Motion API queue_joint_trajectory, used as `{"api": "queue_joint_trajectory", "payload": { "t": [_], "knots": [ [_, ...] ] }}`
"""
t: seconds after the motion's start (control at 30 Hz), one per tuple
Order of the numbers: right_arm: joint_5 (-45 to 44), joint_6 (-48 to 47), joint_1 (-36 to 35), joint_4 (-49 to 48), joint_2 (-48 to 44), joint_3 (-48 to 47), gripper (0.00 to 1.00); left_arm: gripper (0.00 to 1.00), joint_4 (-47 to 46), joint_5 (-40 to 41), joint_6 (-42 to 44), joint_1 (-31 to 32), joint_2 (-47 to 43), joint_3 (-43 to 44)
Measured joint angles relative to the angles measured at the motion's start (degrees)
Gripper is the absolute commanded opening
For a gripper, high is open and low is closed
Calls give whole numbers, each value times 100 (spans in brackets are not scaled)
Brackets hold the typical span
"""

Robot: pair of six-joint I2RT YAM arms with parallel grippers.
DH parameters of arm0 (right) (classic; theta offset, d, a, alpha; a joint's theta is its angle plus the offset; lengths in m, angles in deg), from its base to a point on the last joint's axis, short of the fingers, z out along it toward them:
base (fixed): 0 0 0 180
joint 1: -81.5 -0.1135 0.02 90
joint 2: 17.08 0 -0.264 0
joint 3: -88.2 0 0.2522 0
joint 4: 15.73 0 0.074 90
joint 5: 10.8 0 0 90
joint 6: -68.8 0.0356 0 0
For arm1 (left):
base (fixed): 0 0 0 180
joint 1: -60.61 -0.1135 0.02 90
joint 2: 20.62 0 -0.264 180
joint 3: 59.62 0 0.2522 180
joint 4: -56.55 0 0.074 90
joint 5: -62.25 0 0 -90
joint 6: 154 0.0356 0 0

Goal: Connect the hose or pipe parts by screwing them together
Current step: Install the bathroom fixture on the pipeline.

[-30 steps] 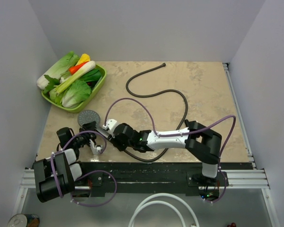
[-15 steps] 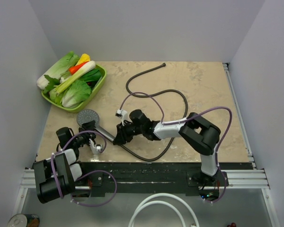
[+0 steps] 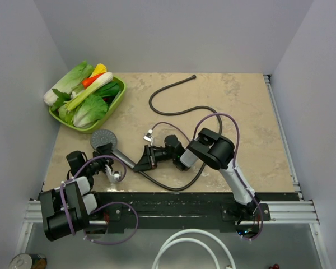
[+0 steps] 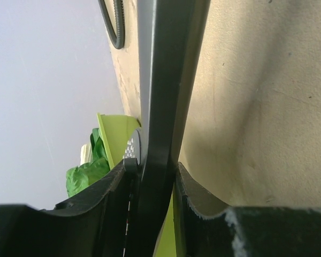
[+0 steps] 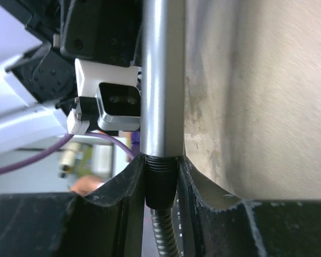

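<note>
The round grey shower-head disc [image 3: 105, 138] lies at the table's near left, its grey handle [image 3: 123, 157] running down-right. My left gripper [image 3: 113, 159] is shut on that handle just behind the disc; in the left wrist view the handle [image 4: 166, 96] fills the gap between the jaws of the left gripper [image 4: 156, 179], with the disc [image 4: 132, 147] beyond. My right gripper [image 3: 141, 164] is shut on the hose's black end nut [image 5: 160, 179], which meets the silver handle end [image 5: 161, 80]. The dark-brown hose [image 3: 173, 111] loops across the table to its free end [image 3: 194, 76].
A green tray [image 3: 119, 95] of vegetables stands at the back left, close to the disc. A thick white tube [image 3: 179, 246] and a can [image 3: 25, 260] lie below the table's near edge. Purple cables arch over both arms.
The right arm has folded up and its wrist has turned while staying on the nut at the handle's end. The left gripper and shower head have kept still.
</note>
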Motion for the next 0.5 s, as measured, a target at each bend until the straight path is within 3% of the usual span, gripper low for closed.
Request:
{"api": "queue_joint_trajectory", "payload": {
  "t": [0.13, 0.17, 0.23, 0.3, 0.5],
  "knots": [
    [85, 876, 28, -505, 310, -20, 46, 0, 46, 0, 96, 4, 2, -17],
    [101, 999, 44, -557, 310, -20, 69, 0, 46, -37, 79, 4, 2, -17],
    [125, 1156, 72, -603, 308, -9, 98, 0, 33, -164, 15, 13, 2, -17],
    [177, 1394, 118, -815, 214, 4, 98, 0, 44, -289, -17, 26, 2, -20],
    [168, 393, 516, -459, -487, 328, 99, 0, 42, -417, -59, 48, 2, -20]
  ]
}}
